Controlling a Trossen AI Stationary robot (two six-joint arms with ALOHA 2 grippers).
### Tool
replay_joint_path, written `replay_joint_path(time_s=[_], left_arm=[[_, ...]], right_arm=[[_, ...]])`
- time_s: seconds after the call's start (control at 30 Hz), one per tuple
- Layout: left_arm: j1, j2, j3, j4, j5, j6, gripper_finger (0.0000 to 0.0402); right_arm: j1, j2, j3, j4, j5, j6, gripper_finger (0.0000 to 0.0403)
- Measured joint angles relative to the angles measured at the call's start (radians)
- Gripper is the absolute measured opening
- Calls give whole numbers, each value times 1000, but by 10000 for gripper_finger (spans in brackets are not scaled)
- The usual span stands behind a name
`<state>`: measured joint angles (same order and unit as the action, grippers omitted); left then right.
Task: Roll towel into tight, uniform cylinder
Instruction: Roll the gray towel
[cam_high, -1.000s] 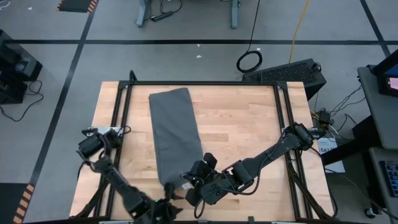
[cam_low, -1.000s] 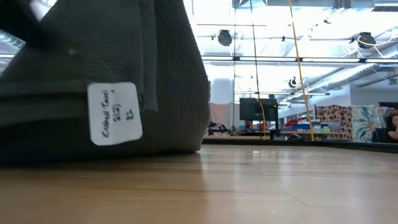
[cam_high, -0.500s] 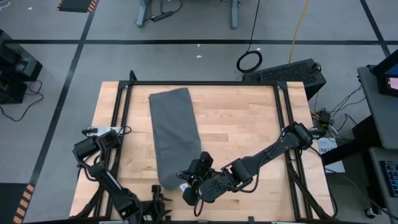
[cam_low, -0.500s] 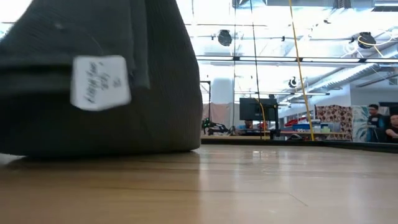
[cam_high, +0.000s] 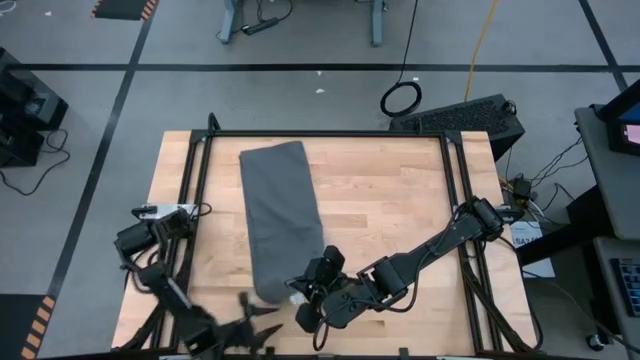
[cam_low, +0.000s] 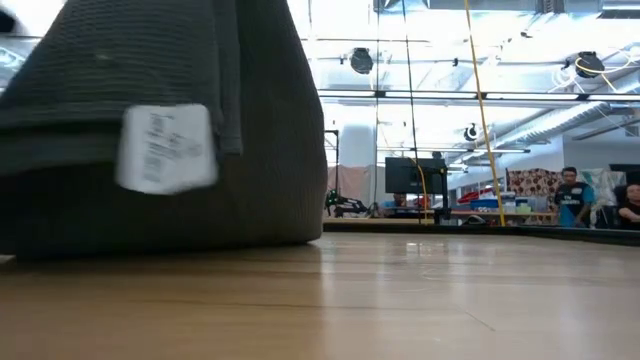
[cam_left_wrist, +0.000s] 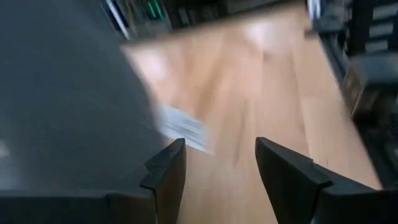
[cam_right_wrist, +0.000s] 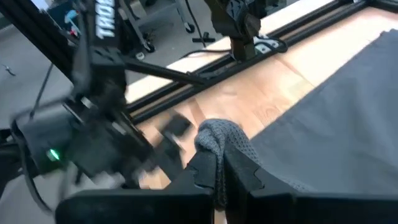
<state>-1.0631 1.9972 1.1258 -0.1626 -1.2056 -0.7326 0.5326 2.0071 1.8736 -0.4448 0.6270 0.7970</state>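
Observation:
The dark grey towel (cam_high: 280, 210) lies as a long strip from the table's far side to its near side, flat on the wood. Its near end (cam_low: 150, 120) is humped up and carries a white tag (cam_low: 165, 148). My right gripper (cam_high: 300, 295) is shut on that near end. My left gripper (cam_high: 255, 312) stands open by the table's near edge, just left of the towel's near end. In its wrist view its fingers (cam_left_wrist: 168, 171) have only bare wood between them, with the towel (cam_left_wrist: 62, 93) and the tag (cam_left_wrist: 183, 127) beyond. My right gripper pinches a bunched fold of the towel's near end (cam_right_wrist: 214, 134) between its two fingers. The fingers come from the table's right, slanting down. The pinched fold stands up above the fingers, clear of the wood, while the rest of the towel lies flat behind it.
Black frame rails (cam_high: 195, 200) run along the table's left, right and far sides. Bare wood (cam_high: 390, 200) lies to the right of the towel. In the low view people (cam_low: 572, 195) show far off in the room beyond the table.
My left gripper has drawn back from the towel's near end toward the table's left edge and has turned about its wrist. The towel's near end has shifted, and its white tag sits a little higher than before. My right gripper has kept its hold in place.

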Motion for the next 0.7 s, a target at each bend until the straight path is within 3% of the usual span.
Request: replay_joint_path(time_s=[0.1, 0.2, 0.3, 0.43, 0.7], left_arm=[[-68, -4, 6, -8, -186, 47, 199], [-107, -29, 7, 0, -208, 42, 199], [-114, -39, 8, 3, -120, -80, 199], [-91, -8, 8, 1, 155, -194, 199], [14, 72, -21, -16, 113, -323, 199]], right_arm=[[8, 0, 0, -38, -2, 28, 0], [13, 0, 0, -58, 3, 43, 0], [14, 0, 0, -40, 38, 48, 0], [12, 0, 0, 30, 95, 15, 0], [19, 0, 0, 167, 111, -49, 0]])
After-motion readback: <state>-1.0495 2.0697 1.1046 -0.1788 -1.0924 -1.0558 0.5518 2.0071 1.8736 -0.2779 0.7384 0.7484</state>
